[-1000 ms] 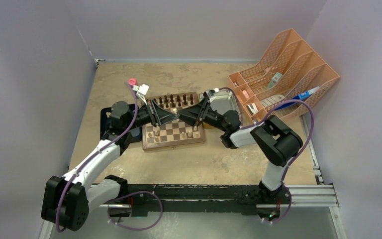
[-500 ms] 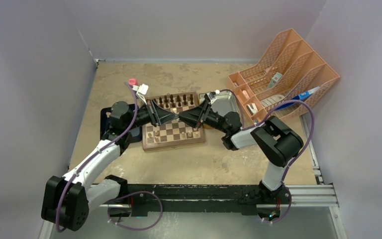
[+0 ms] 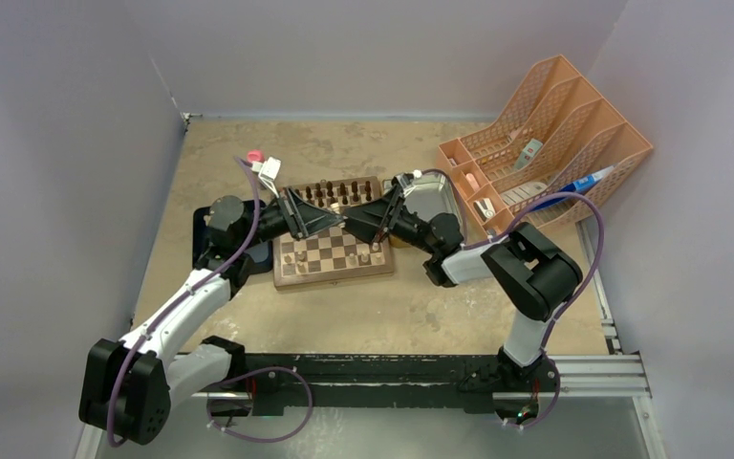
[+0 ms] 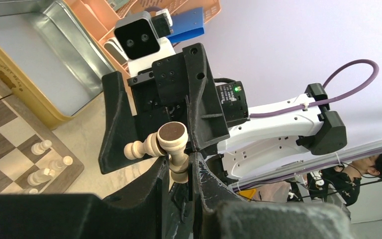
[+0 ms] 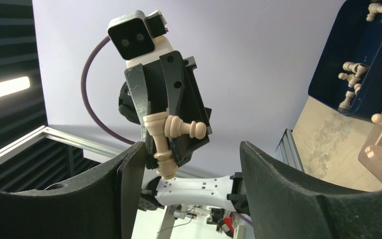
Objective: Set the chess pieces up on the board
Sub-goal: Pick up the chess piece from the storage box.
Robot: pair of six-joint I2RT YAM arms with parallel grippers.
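The board (image 3: pixel 333 278) lies mid-table, with dark chess pieces (image 3: pixel 336 192) along its far rows and a few pale ones (image 3: pixel 292 258) on the near row. Above the board the two grippers meet tip to tip. My left gripper (image 4: pixel 180 167) is shut on the stem of a pale piece (image 4: pixel 177 149), whose brown felt base faces the camera. A second pale piece (image 4: pixel 140 148) clings sideways to that base. My right gripper (image 5: pixel 191 149) stands wide open facing them, with the two pale pieces (image 5: pixel 159 142) just beyond its fingertips. Nothing is between its fingers.
A dark blue tray (image 3: pixel 201 232) left of the board holds more pale pieces (image 5: pixel 350 79). The metal tin (image 3: pixel 432 198) sits right of the board, with an orange file rack (image 3: pixel 547 134) behind it. A pink-capped item (image 3: pixel 254 157) lies at the back left.
The right gripper's jaws have spread wide apart. The left gripper keeps its grip on the pale piece, and its wrist has risen slightly.
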